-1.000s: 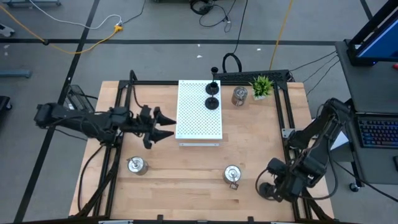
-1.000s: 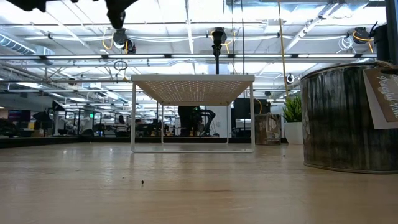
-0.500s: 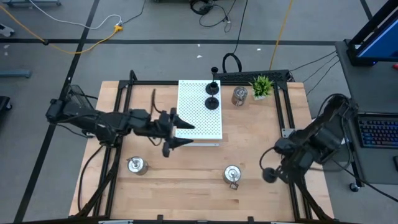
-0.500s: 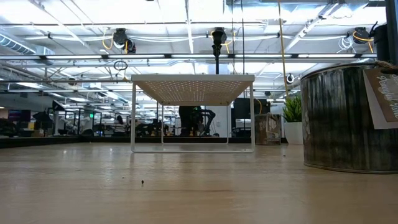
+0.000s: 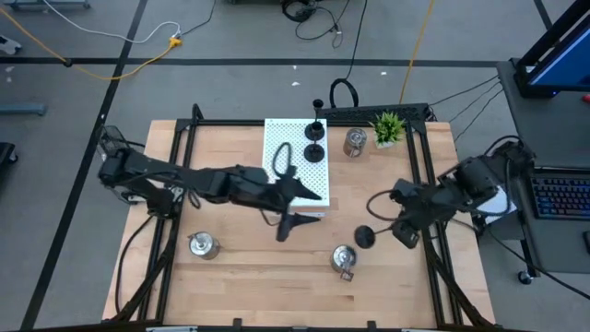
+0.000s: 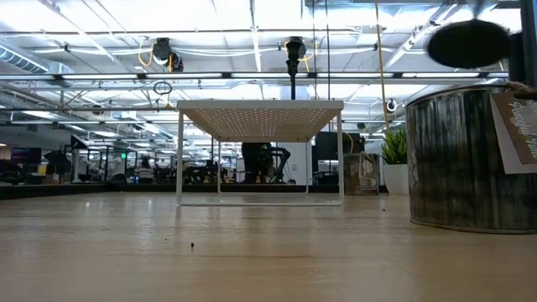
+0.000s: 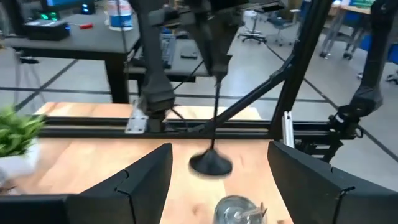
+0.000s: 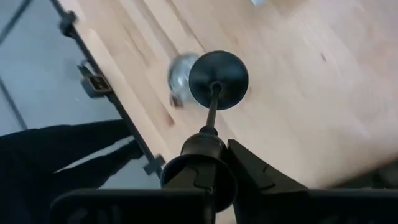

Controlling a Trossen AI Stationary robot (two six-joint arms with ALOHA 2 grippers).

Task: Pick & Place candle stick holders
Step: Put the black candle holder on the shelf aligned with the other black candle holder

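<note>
Right gripper point(image 8: 208, 134): clenched on the thin stem of a black candle stick holder point(image 8: 217, 79), carried in the air with the round base leading; in the high view it sits over the right part of the bench point(image 5: 230, 267).
Carried holder: its base point(image 5: 365, 236) hangs above bare wood, just beside a silver holder point(image 5: 344, 259) near the front edge, not touching it.
Left gripper point(image 5: 293, 207): fingers spread, nothing between them; it reaches across the front corner of the white perforated board point(image 5: 295, 171), and its wrist view looks straight at the carried holder.
Placed so far: two black holders point(image 5: 315, 138) stand on the far end of the board.
Others: a second silver holder point(image 5: 202, 244) at the front left of the bench, a third point(image 5: 355, 141) at the back next to the green plant point(image 5: 388, 127); further black ones I cannot find in these views.
Step in hand: likely bringing the black holder toward the board, or toward the waiting left gripper; which of the two cannot be told.
Doing it well: turn the stem upright before lowering, keep the base high enough to clear the board's edge and the silver holder below, and set it apart from the two already standing.
If handed over: the left gripper should close on the stem before the right lets go.
Risk: a narrow stem grip lets the heavy base swing; move slowly.
</note>
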